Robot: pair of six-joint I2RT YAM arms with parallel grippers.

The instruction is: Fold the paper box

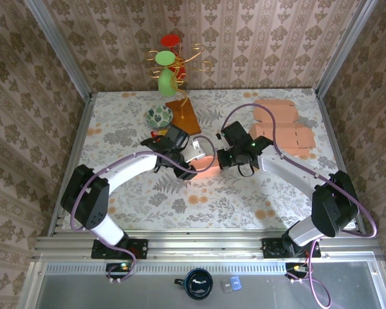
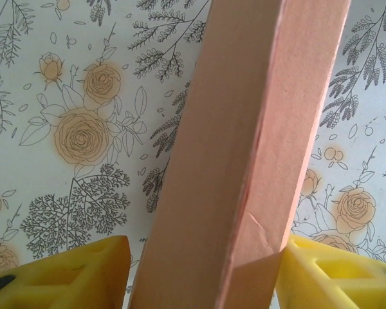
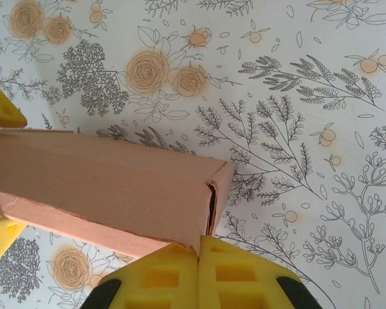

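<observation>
— What did the arms look like?
— The left arm [image 1: 125,168] and right arm [image 1: 289,170] both had white links between chunky black joints. A thin purple cable [image 1: 244,106] ran along each.
— And the left tool [image 2: 206,244]?
— Its fingers [image 2: 71,277] were bright yellow blocks with moulded rectangular recesses and a black patch low on each. A small green light [image 1: 253,145] glowed near the right wrist.
</observation>
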